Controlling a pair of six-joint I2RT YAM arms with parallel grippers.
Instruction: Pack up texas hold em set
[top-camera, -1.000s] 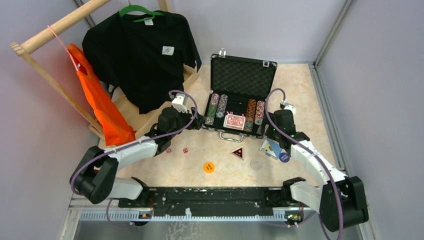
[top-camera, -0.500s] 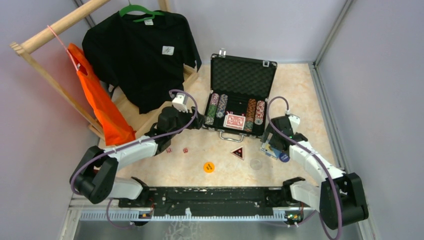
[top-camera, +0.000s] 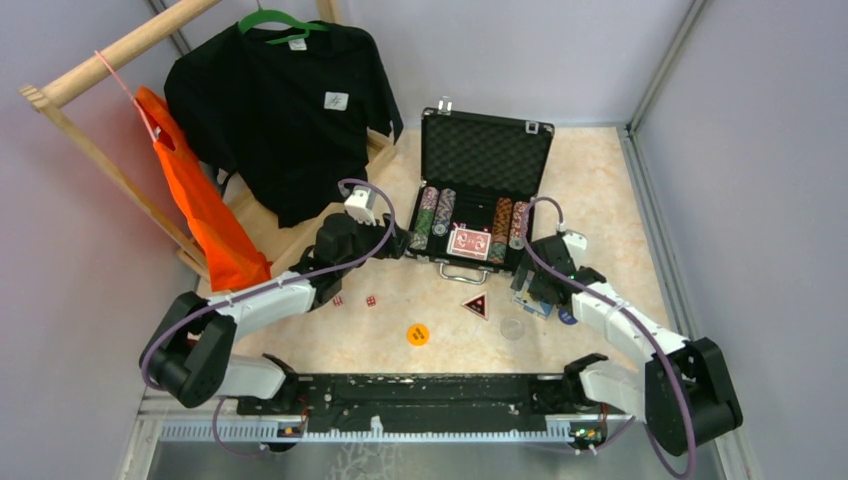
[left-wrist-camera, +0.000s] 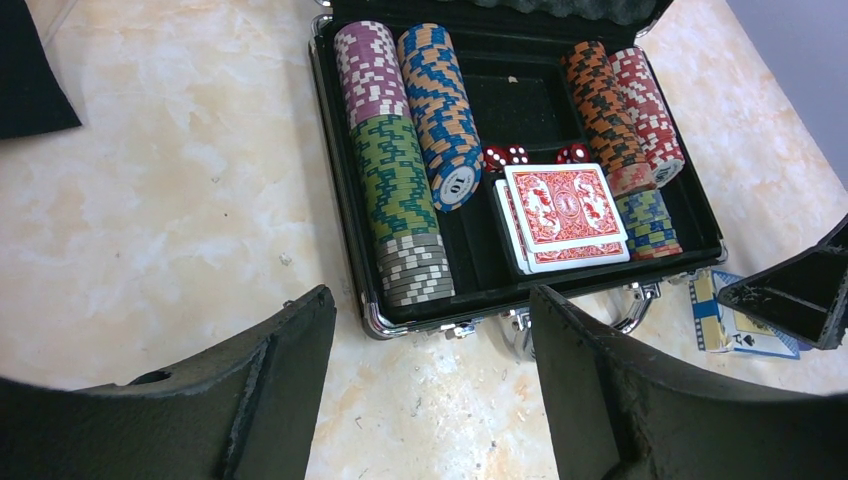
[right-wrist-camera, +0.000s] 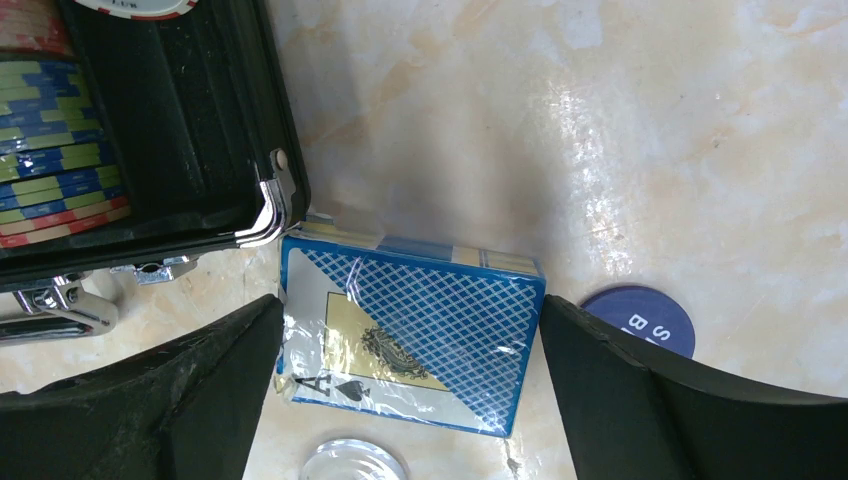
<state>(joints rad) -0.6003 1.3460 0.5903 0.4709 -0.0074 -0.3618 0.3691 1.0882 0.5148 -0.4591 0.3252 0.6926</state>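
Right gripper (right-wrist-camera: 410, 315): jaws spread wide, straddling blue card deck (right-wrist-camera: 440, 370) flat on table (right-wrist-camera: 600, 120) at open case (left-wrist-camera: 530, 100) front-right corner; arm bent low. Left gripper (left-wrist-camera: 432, 300): jaws apart, empty, hovered at case's front-left corner.

Robot lab cell: grey partition walls (top-camera: 760, 150), marbled tabletop (top-camera: 600, 180), mounting rail (top-camera: 430, 392) at near edge
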